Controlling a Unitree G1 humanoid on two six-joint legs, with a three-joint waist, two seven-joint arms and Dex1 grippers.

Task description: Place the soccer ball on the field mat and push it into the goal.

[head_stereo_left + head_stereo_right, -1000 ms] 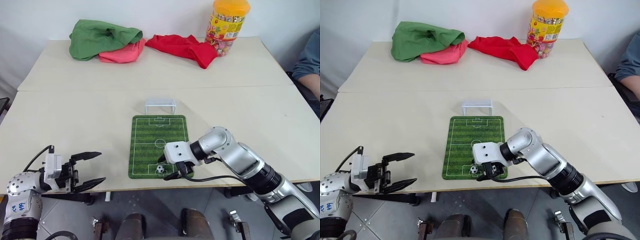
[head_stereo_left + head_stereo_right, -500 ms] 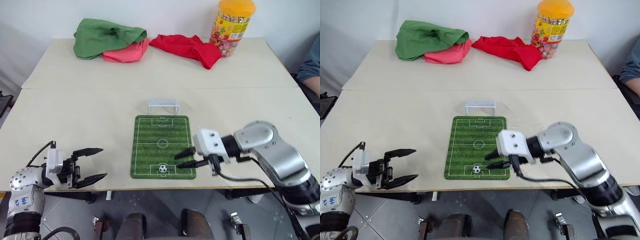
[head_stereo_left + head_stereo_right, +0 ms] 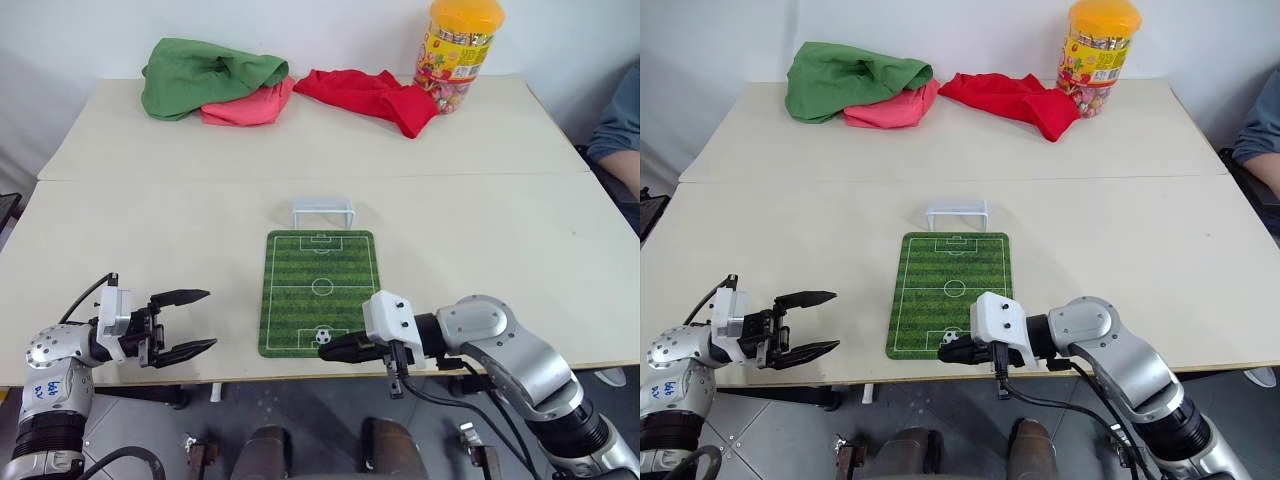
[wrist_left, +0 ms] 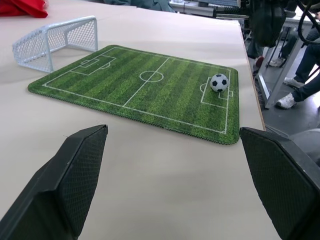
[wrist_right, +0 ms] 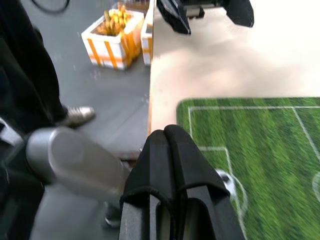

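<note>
In the head views the soccer ball [image 3: 323, 335] sits on the field mat [image 3: 318, 280] near its front edge, just beyond the clenched, empty right gripper [image 3: 325, 350]; the goal [image 3: 322, 211] stands off the far end. The left wrist view shows the left gripper [image 3: 190, 322] released. In the right wrist view the fingers [image 5: 172, 150] half hide the ball.

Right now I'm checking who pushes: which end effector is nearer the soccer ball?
Right. The right end effector, shut, sits just behind the soccer ball at the field mat's near edge. The left end effector, open, is off the mat to its left.
</note>
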